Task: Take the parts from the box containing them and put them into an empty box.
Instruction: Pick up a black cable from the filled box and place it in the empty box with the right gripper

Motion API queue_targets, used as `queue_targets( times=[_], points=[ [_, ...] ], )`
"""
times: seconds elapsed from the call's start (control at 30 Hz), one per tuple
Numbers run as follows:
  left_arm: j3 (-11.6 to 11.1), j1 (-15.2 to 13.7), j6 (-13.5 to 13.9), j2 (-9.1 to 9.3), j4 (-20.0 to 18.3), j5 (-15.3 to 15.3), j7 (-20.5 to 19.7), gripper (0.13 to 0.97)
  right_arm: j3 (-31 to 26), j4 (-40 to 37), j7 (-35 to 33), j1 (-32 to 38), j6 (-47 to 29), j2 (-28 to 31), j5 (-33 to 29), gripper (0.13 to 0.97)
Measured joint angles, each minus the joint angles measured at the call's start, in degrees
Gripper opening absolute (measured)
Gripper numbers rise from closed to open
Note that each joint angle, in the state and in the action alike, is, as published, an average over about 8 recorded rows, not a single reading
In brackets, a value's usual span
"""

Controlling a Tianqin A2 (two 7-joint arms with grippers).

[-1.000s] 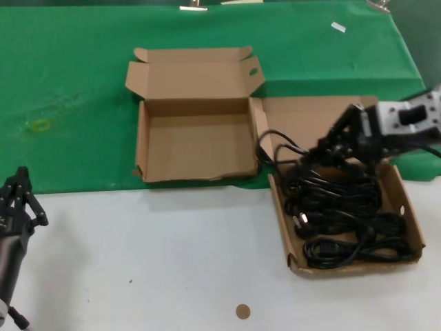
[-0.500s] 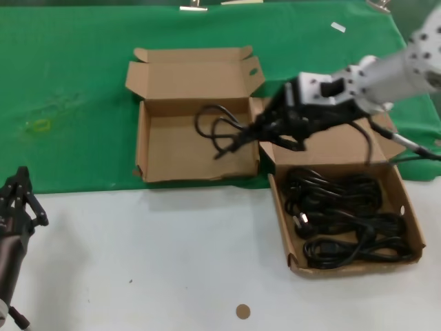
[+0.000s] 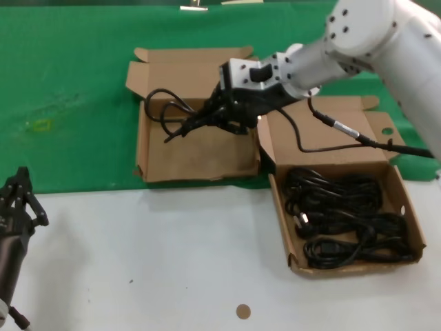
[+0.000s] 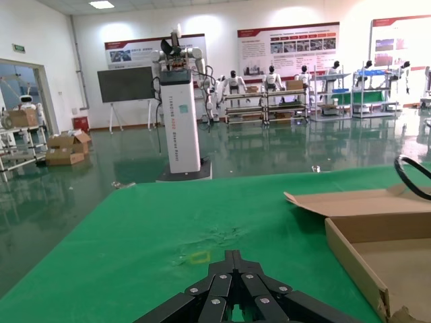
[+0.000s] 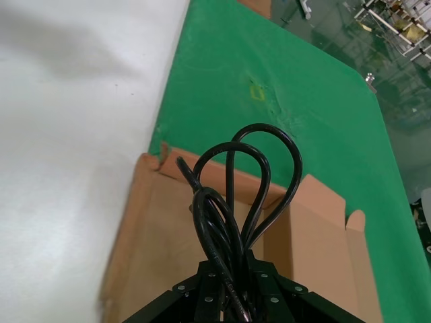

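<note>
My right gripper is shut on a black power cord and holds it above the empty box, the brown box on the left with two small lid ears. In the right wrist view the cord's loops stick out past the gripper over the box floor. The box containing the parts sits at the right with several cord bundles in it. My left gripper is parked at the lower left, shut and empty; it shows in its wrist view.
A green cloth covers the far half of the table; the near half is white. A small brown disc lies near the front edge. The right arm's own cable hangs over the full box's lid.
My right gripper has lifted a cord out of the right box and carried it left, and now holds it over the left box. The left arm has not moved.
</note>
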Motion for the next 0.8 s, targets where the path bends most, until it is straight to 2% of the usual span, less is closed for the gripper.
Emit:
queue_targets(
  times=[0.4,0.8],
  points=[
    [0.00,0.00,0.00,0.00,0.00,0.00,0.00,0.144,0.25,-11.85,-6.04,3.83,4.82,-5.51,0.69,0.193],
    [0.00,0.00,0.00,0.00,0.00,0.00,0.00,0.144,0.69,-18.00,-9.72,5.89,6.98,-7.46,1.29,0.236]
  ],
)
